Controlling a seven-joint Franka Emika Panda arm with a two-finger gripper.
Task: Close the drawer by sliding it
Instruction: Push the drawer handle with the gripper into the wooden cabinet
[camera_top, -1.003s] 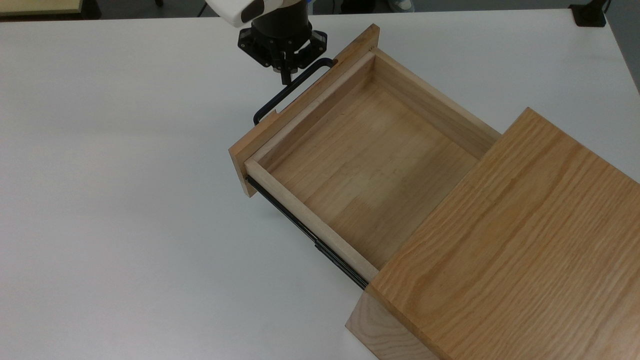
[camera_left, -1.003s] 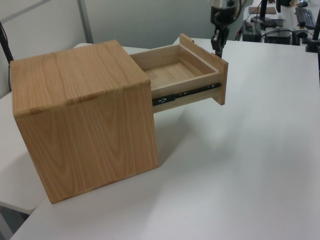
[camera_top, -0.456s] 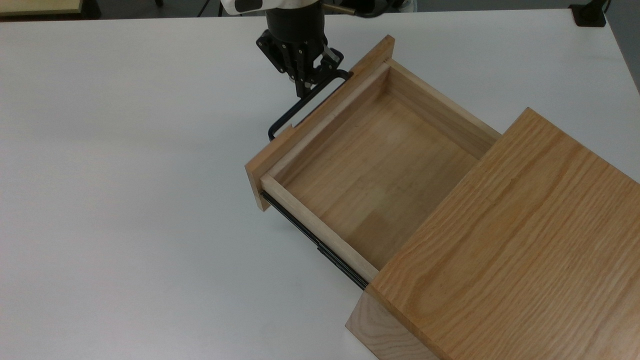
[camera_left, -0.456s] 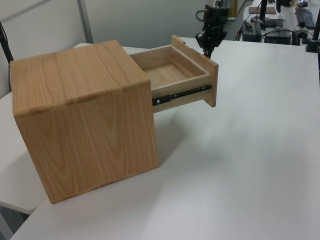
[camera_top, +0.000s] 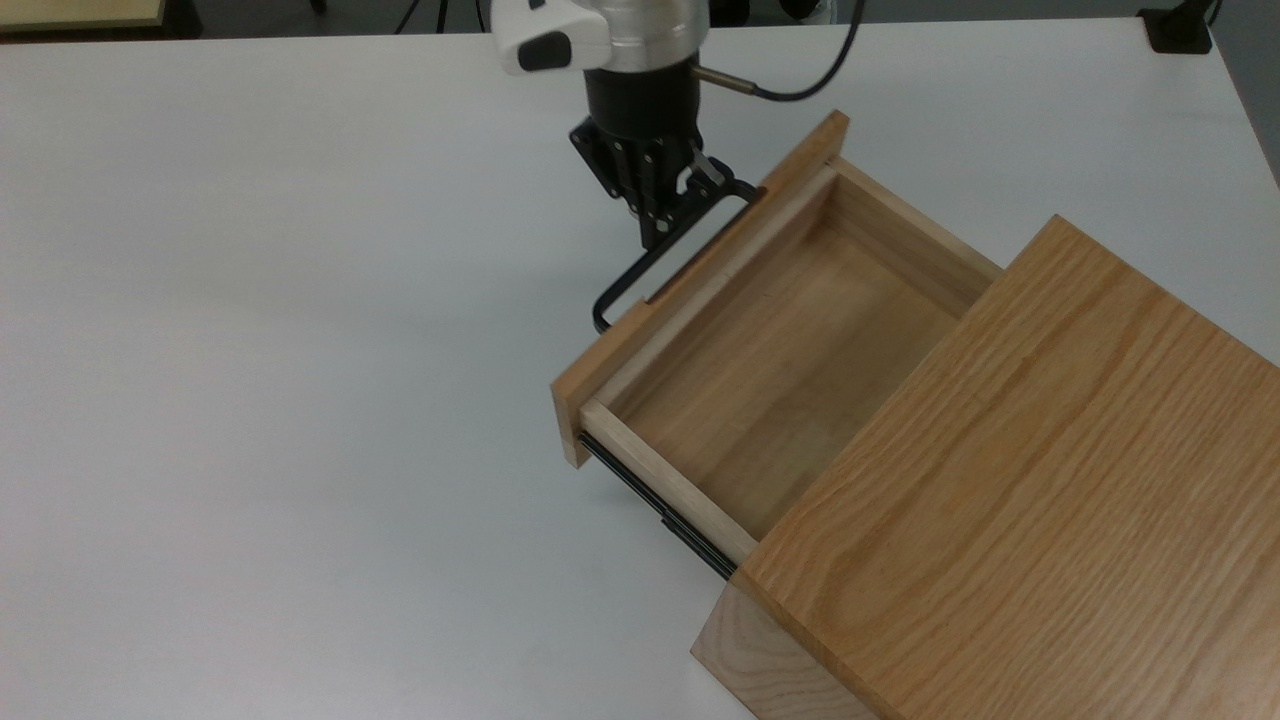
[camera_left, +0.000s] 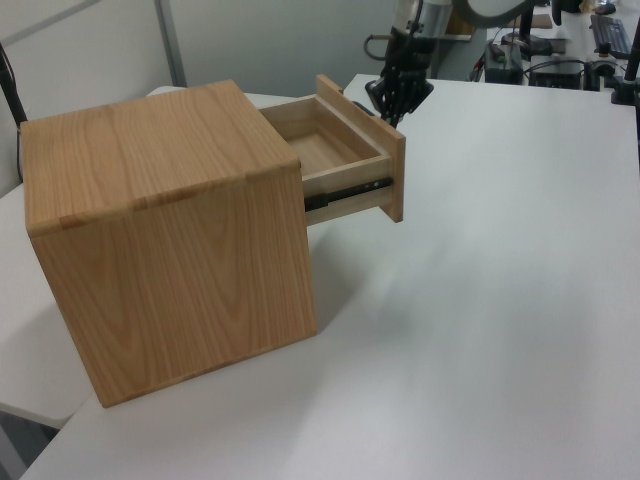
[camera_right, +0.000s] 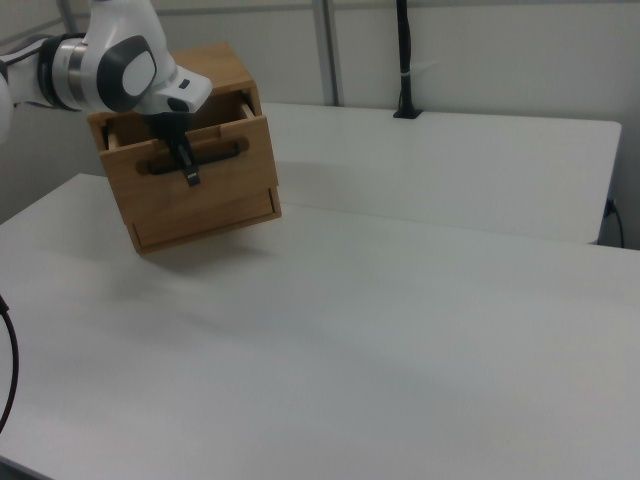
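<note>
Since a second ago the drawer (camera_top: 760, 370) has slid part of the way back into the cabinet (camera_top: 1010, 500), and the gripper (camera_top: 655, 235) has travelled with it toward the top view's right. About half of the drawer's tray still sticks out, its front panel well apart from the cabinet face. The gripper stands at the black handle (camera_top: 668, 250), near the middle of its bar; whether the fingers clamp the bar or merely press against it, I cannot tell. The cabinet lies beyond the panel from the gripper, toward the top view's lower right, along the black rail (camera_top: 655, 505), so the remaining push should probably follow that line across the white surface (camera_top: 300, 400).
</note>
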